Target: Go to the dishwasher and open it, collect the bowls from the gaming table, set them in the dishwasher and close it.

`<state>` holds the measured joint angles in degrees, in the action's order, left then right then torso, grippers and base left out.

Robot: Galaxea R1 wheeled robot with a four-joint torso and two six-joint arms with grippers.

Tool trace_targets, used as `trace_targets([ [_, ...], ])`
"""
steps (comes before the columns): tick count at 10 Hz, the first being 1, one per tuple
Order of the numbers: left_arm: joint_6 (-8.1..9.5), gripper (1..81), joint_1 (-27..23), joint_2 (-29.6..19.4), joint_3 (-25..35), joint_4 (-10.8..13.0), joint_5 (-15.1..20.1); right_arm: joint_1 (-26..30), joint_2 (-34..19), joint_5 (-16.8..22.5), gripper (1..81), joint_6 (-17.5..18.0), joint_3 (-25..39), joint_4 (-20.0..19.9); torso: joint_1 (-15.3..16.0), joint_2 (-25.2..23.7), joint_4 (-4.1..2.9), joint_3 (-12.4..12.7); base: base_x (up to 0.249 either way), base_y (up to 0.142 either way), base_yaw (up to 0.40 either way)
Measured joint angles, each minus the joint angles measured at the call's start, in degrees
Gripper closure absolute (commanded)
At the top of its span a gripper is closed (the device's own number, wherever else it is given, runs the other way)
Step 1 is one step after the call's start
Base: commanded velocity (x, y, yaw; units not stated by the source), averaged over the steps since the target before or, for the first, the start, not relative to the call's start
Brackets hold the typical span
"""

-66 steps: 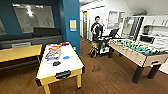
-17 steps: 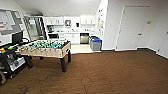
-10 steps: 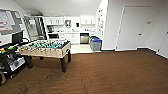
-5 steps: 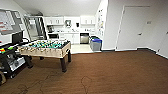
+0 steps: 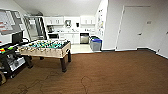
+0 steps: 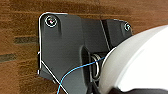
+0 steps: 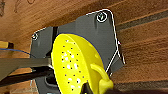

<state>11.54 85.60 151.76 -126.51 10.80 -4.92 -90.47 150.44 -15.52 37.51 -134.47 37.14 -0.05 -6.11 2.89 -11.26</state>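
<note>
No readable writing anywhere, football table [image 5: 47, 47] left on brown floor [image 5: 112, 75], dishwasher [image 5: 84, 38] in far kitchen, right wrist view shows yellow bowl [image 7: 75, 67] close against the gripper, left wrist view a white bowl [image 6: 140, 62], finger state cannot be told.

A table-football table [image 5: 47, 47] stands on the brown wood floor [image 5: 112, 72]. Behind it are white cabinets [image 5: 67, 21], a blue bin [image 5: 95, 44] and a white door [image 5: 131, 27] on the right.

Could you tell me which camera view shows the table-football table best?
The head view: the table-football table stands whole at the left, green field and dark legs visible on the brown floor. Both wrist views look down at that floor, with none of the table.
</note>
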Motion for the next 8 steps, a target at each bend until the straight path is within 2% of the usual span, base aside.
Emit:
trace_targets([
  [3,-0.02,81.1,0.83,-0.13,-0.06,0.16,-0.13,-0.33,0.38,0.15,81.1,0.02,-0.06,0.01,-0.09,-0.06,0.0,0.02,0.087,0.0,0.0],
  [8,-0.05,81.1,0.17,0.0,-0.06,0.17,-0.85,-0.02,0.91,0.01,81.1,0.02,-0.72,0.12,0.05,-0.06,0.0,0.05,0.14,0.0,0.0],
])
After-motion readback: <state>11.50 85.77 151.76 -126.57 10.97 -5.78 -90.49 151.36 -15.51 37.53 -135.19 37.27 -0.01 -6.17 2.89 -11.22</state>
